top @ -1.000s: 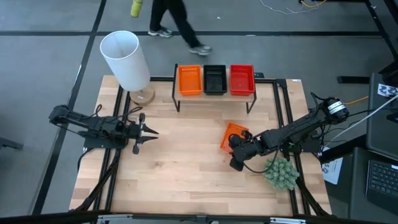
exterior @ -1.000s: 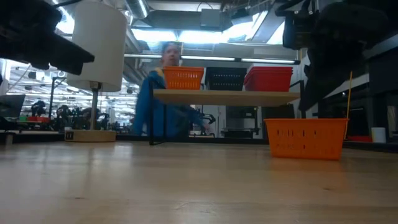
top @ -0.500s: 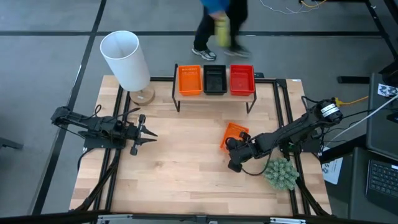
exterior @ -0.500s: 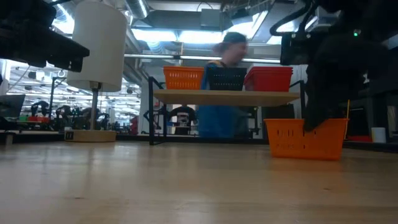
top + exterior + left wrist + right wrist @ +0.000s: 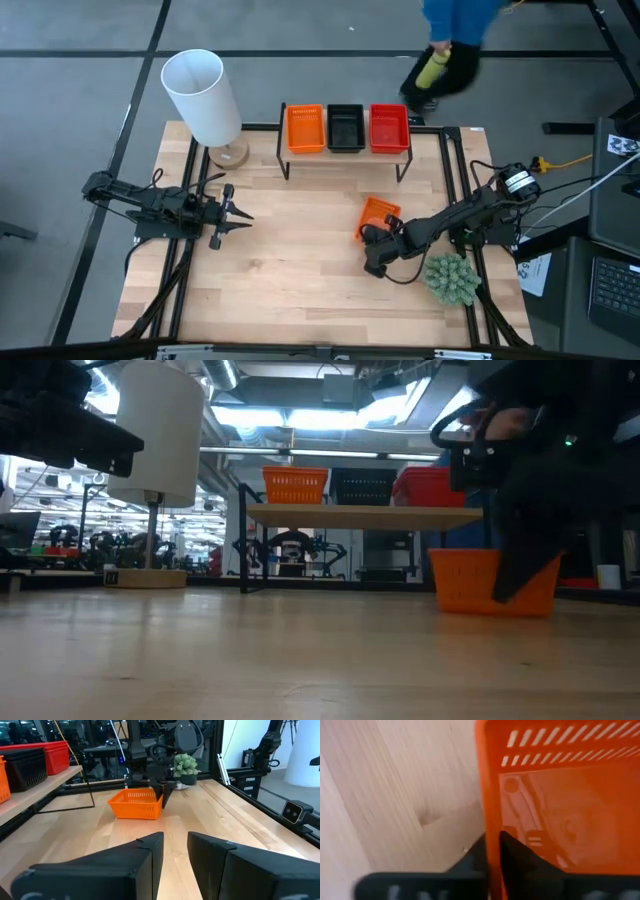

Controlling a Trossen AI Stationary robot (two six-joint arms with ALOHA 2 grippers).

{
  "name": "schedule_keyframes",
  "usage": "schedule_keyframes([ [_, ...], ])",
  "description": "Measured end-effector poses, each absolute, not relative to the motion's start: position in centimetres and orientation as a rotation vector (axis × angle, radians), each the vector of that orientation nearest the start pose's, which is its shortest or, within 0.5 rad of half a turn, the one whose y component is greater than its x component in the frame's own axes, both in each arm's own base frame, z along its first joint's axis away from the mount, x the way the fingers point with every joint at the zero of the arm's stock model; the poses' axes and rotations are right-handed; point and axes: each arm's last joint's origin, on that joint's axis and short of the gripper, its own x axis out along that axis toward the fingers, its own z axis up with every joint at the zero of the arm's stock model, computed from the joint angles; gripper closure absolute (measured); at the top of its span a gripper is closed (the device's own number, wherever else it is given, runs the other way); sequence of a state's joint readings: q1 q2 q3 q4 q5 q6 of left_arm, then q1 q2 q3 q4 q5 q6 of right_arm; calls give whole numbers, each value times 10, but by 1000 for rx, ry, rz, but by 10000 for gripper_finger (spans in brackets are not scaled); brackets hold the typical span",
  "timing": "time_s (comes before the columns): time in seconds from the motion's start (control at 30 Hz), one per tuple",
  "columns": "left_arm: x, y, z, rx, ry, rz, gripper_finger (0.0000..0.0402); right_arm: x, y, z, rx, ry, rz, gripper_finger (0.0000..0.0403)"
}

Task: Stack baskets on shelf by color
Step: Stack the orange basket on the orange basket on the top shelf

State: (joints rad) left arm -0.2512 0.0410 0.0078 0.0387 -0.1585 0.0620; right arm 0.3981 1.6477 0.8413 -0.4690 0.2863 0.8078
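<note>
On the shelf (image 5: 345, 157) at the table's far side stand an orange basket (image 5: 306, 129), a black one (image 5: 346, 128) and a red one (image 5: 389, 129), side by side. Another orange basket (image 5: 380, 213) sits flat on the table right of centre. My right gripper (image 5: 368, 235) slants down at that basket's near corner and is shut on its wall. My left gripper (image 5: 238, 213) hovers level over the table's left part. It is open, with nothing between its fingers (image 5: 150, 850). My right gripper pinches a side wall of the orange basket (image 5: 491, 815) near the basket's near corner. One finger (image 5: 515, 857) is inside the basket and the other (image 5: 477, 852) outside. The fingers come steeply from above, slanting in from the table's right. The basket's bottom (image 5: 490, 608) rests on the table.
A white lamp (image 5: 203, 92) on a wooden foot stands at the far left corner. A green plant (image 5: 450, 278) sits near the right edge, close in front of my right arm. A person (image 5: 450, 35) walks past beyond the far edge. Bare tabletop (image 5: 300, 270) lies between the arms.
My right gripper has sunk from above the orange basket down onto it, tipping steeper, and its fingers now stand around the basket's wall. The basket has stayed on the table. The person behind the table has walked toward the right.
</note>
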Motion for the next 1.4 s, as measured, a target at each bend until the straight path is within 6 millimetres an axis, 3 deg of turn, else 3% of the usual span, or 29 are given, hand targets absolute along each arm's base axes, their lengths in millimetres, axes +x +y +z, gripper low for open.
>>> schedule_keyframes([
  [0.13,97,-20,167,61,-8,-93,321,271,105,152,324,1096,-367,397],
  [0.23,97,-20,167,61,-8,-92,321,288,115,178,347,1054,-256,400],
  [0.37,97,-20,167,61,-8,-92,321,317,127,235,259,912,-99,401],
  [0.5,97,-20,167,61,-8,-92,321,338,126,299,17,698,-57,402],
  [0.67,97,-20,167,61,-7,-92,321,353,98,364,-353,524,-97,402],
  [0.8,97,-20,167,61,-7,-92,321,363,45,396,-459,467,-138,402],
  [0.93,97,-20,167,61,-7,-91,321,369,-23,408,-377,390,-101,403],
  [1.1,97,-20,167,62,-7,-91,321,385,-90,400,-204,257,-53,403],
  [1.27,97,-20,167,62,-7,-88,321,415,-121,394,-182,101,34,403],
  [1.4,97,-20,167,62,-7,-86,321,436,-131,382,-182,285,42,403],
])
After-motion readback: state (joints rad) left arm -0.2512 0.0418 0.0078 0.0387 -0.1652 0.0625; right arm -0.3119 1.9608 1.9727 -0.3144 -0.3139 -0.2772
